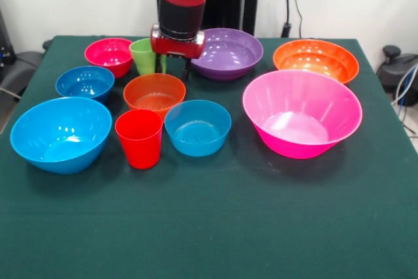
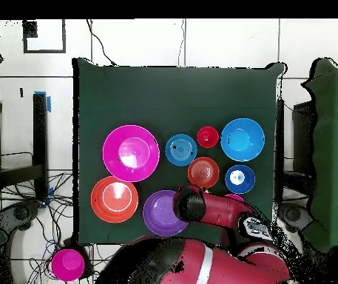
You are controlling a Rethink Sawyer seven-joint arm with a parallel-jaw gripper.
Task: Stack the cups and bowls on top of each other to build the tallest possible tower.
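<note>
Standing unstacked: eight bowls (image 1: 302, 112), two cups (image 1: 139, 138); gripper (image 1: 174, 65) open.

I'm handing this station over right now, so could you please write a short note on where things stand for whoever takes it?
Gripper: low at the table's far side, between the green cup and the purple bowl; it is open, and nothing visibly held.
Things: all stand singly on the table. Pink bowl, large orange bowl, small orange bowl, large blue bowl, two smaller blue bowls, magenta bowl, red cup.
Done: nothing stacked yet.
Left: the whole tower.
</note>
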